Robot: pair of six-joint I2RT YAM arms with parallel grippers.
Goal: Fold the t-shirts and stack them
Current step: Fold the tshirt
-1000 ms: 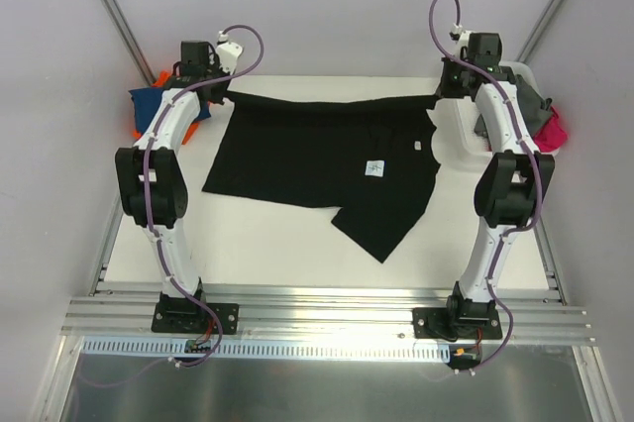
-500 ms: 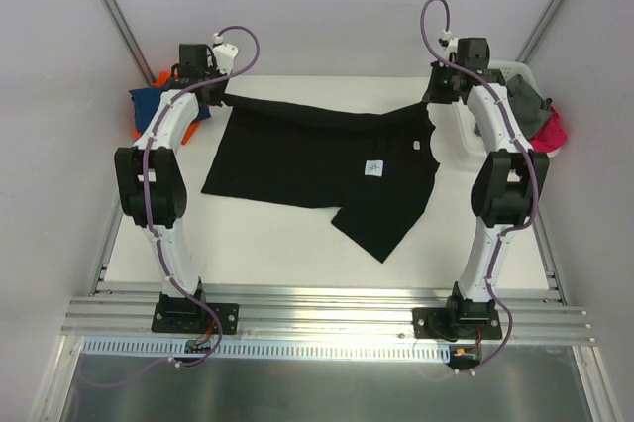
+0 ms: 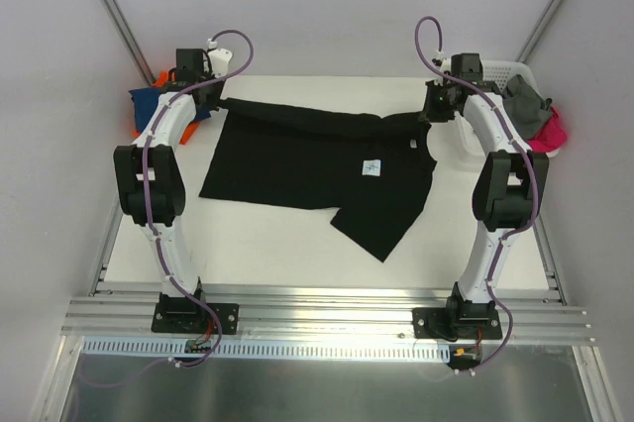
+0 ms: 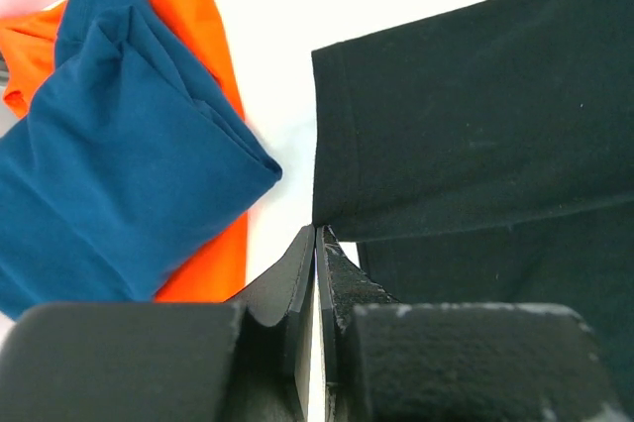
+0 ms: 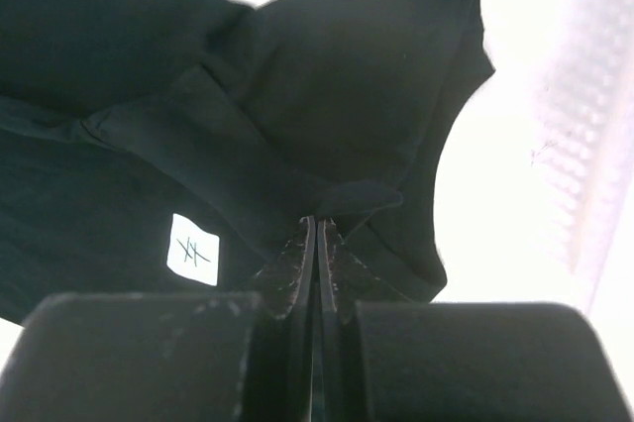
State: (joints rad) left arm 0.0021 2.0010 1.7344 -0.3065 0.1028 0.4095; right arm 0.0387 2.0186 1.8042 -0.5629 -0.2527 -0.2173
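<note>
A black t-shirt [image 3: 297,159] with a small white label [image 3: 370,167] lies across the middle of the table, and its far edge is lifted between both arms. At the far left corner my left gripper [image 3: 220,103] is shut on that hem; the left wrist view shows the jaws [image 4: 317,231] pinching the corner of the black cloth [image 4: 475,135]. My right gripper [image 3: 431,111] is shut on the far right edge, its tips [image 5: 319,220] clamping a bunched fold near the label [image 5: 193,249]. A blue t-shirt [image 4: 119,145] lies on an orange one [image 4: 203,263] at the far left.
The blue and orange pile [image 3: 149,105] sits at the table's far left edge, just beyond the left gripper. A white slotted basket [image 3: 515,70] holding grey and pink cloth stands at the far right, close behind the right arm. Grey walls close in both sides.
My right gripper has moved left and slightly nearer with the shirt's edge, so the held far edge now sags and bunches. The left gripper has barely shifted.
</note>
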